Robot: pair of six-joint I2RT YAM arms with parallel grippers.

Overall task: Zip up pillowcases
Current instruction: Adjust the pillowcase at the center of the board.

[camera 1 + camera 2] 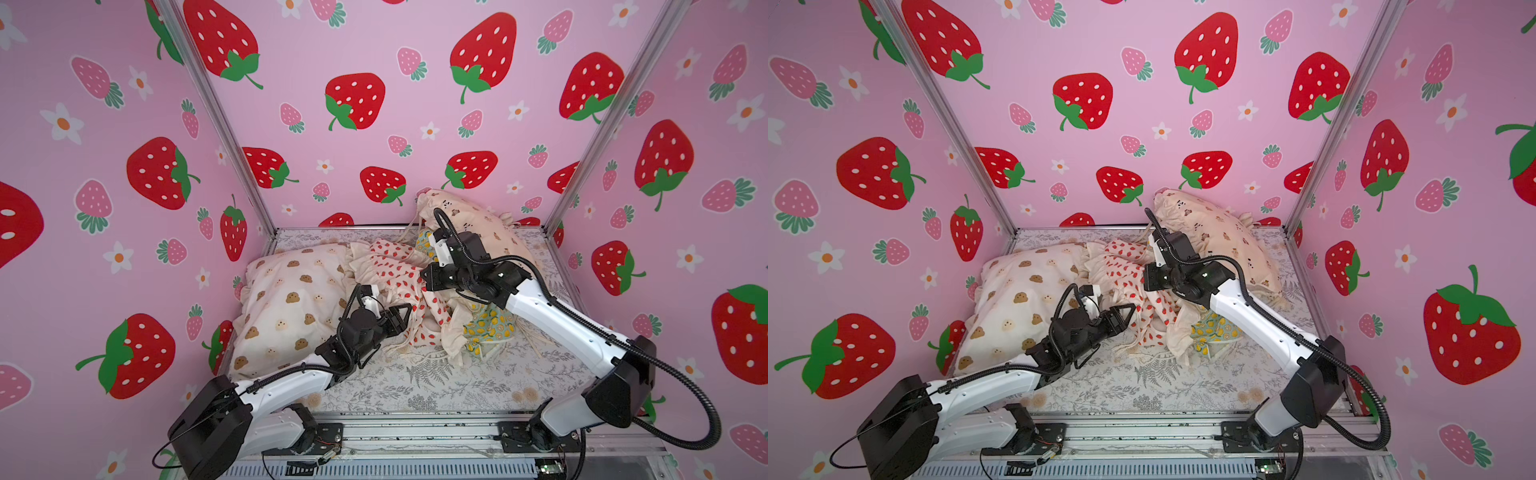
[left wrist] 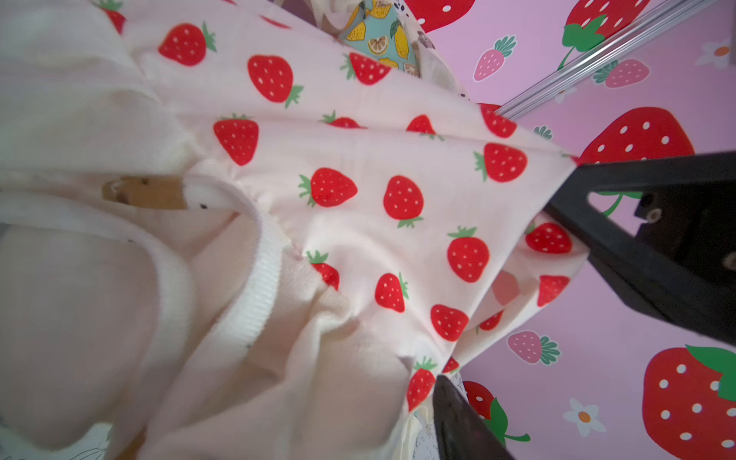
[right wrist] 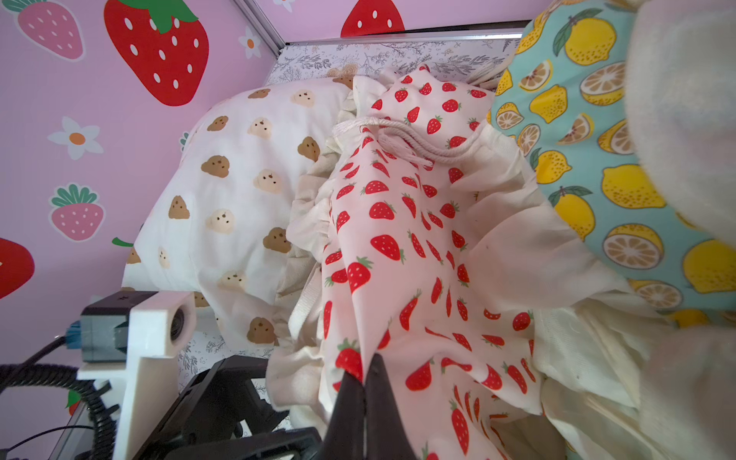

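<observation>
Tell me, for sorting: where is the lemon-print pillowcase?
In both top views the lemon pillowcase lies beneath the right arm, between the strawberry pillowcase and the ruffled beige pillowcase.

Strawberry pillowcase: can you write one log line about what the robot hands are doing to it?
right gripper: shut on strawberry pillowcase | left gripper: open, pillowcase edge between its jaws

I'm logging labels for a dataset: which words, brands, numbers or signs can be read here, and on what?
No readable text anywhere.
Tiny dark marks on the ruffled beige pillowcase: too small to read.
The strawberry pillowcase, lemon pillowcase and bear-print pillowcase show pictures only.
</observation>
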